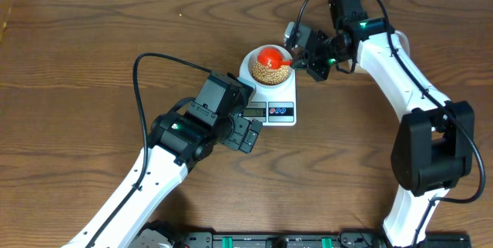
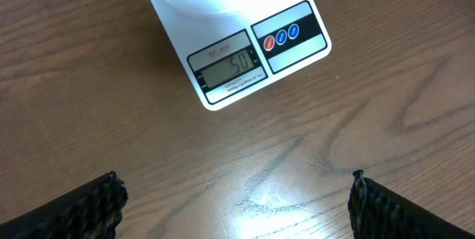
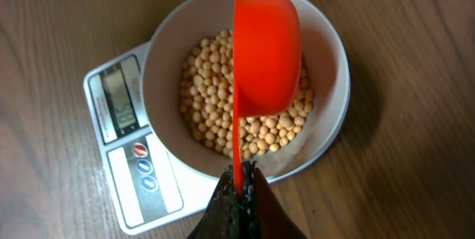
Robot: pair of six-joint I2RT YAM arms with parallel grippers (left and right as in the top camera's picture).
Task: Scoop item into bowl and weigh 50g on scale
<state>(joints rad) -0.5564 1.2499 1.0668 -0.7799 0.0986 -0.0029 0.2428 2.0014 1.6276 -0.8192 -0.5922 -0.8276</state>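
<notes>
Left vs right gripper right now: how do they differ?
The left gripper is open and empty; the right gripper is shut on the orange scoop by its handle. The left hangs over bare table in front of the scale; the right holds the scoop over the bowl of beans. Both are black.

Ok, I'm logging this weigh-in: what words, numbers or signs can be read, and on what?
"50": the scale's LCD display.
"SF-400": red print above that display.
Fine print under the display: too small to read.
Symbols on the red and blue buttons: too small to read.
No text on the bowl or the red scoop.
</notes>
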